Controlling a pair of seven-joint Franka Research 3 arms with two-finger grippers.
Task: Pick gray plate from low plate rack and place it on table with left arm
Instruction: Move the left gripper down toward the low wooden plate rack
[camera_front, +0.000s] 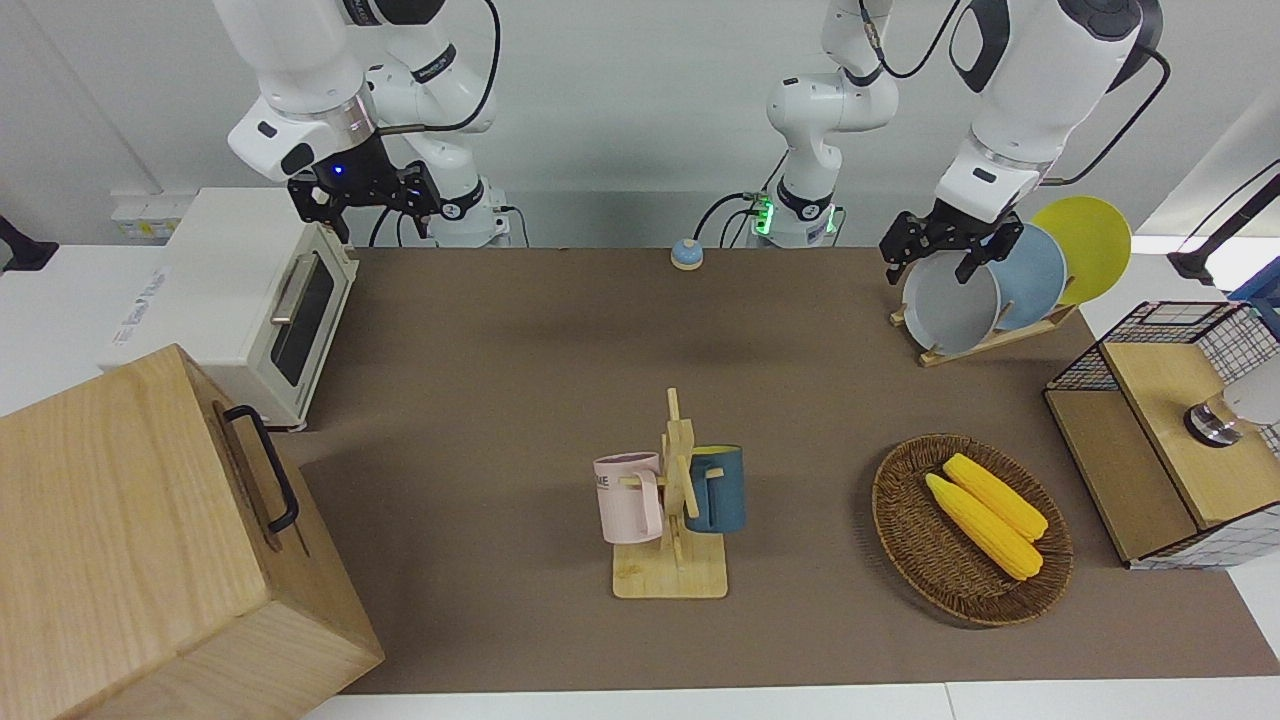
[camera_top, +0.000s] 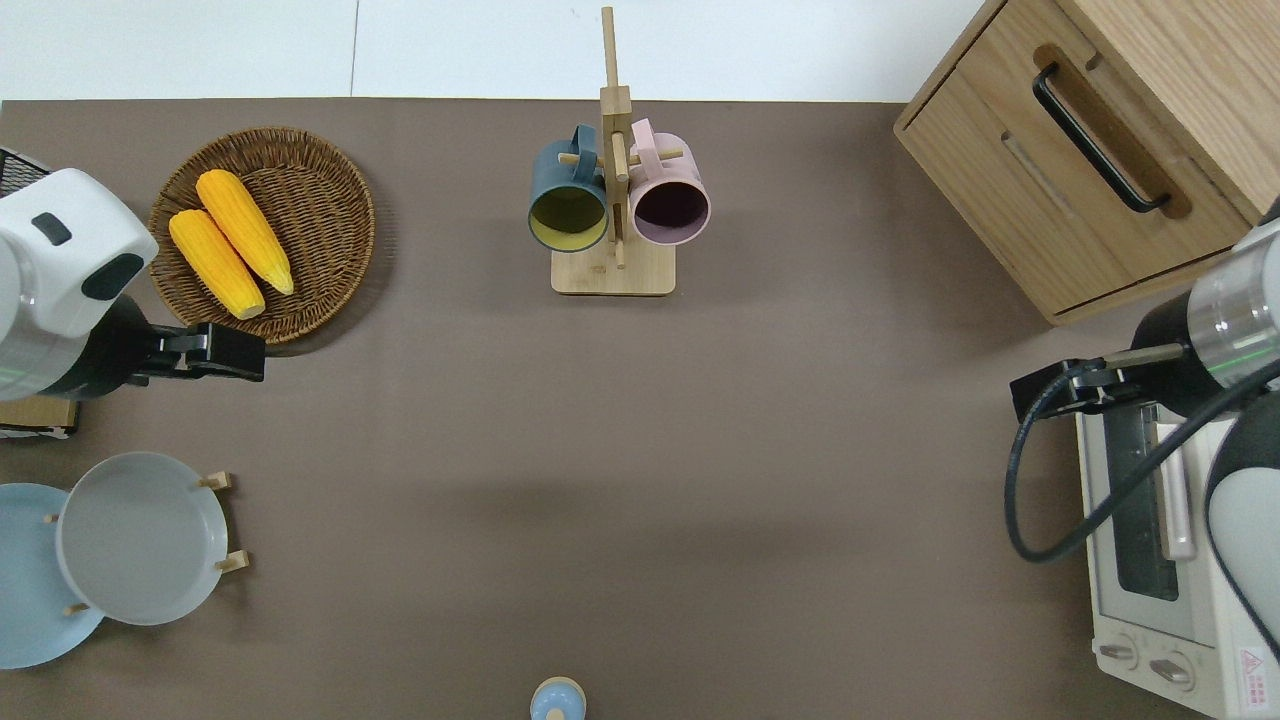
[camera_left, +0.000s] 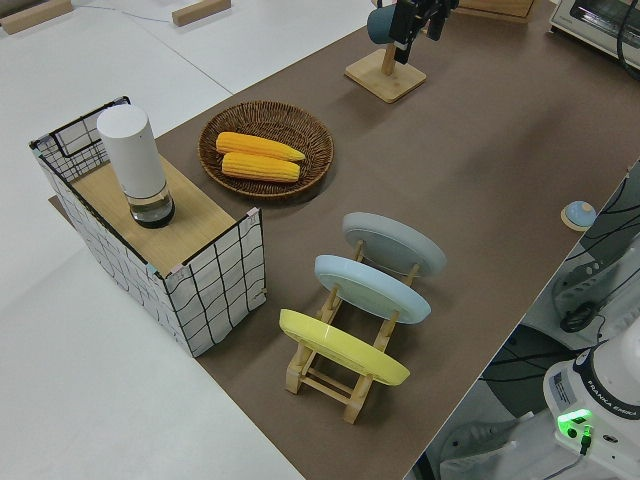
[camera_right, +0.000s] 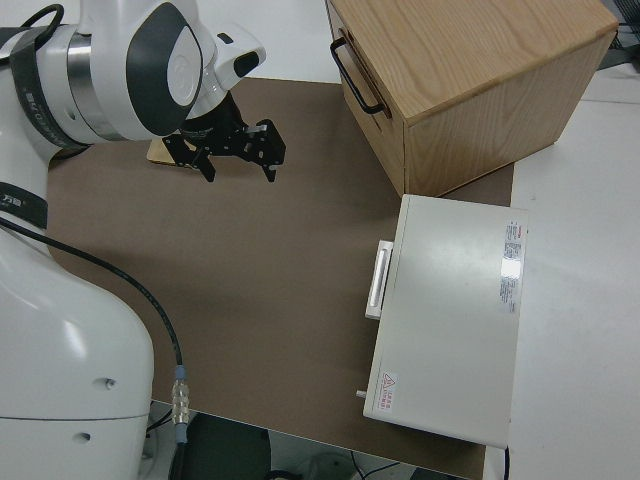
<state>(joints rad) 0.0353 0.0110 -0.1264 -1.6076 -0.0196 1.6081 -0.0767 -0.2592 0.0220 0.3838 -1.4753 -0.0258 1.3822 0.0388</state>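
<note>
On the table (camera_top: 640, 420), the gray plate (camera_top: 140, 536) leans in the low plate rack (camera_top: 222, 521).

gray plate (camera_top: 140, 535) leans tilted in the low plate rack (camera_left: 340, 372), its end slot.

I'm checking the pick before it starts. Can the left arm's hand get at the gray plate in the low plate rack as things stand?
Probably yes. The gray plate sits in the end slot of the low plate rack, its face uncovered, and the left hand hangs over bare table beside it.
</note>
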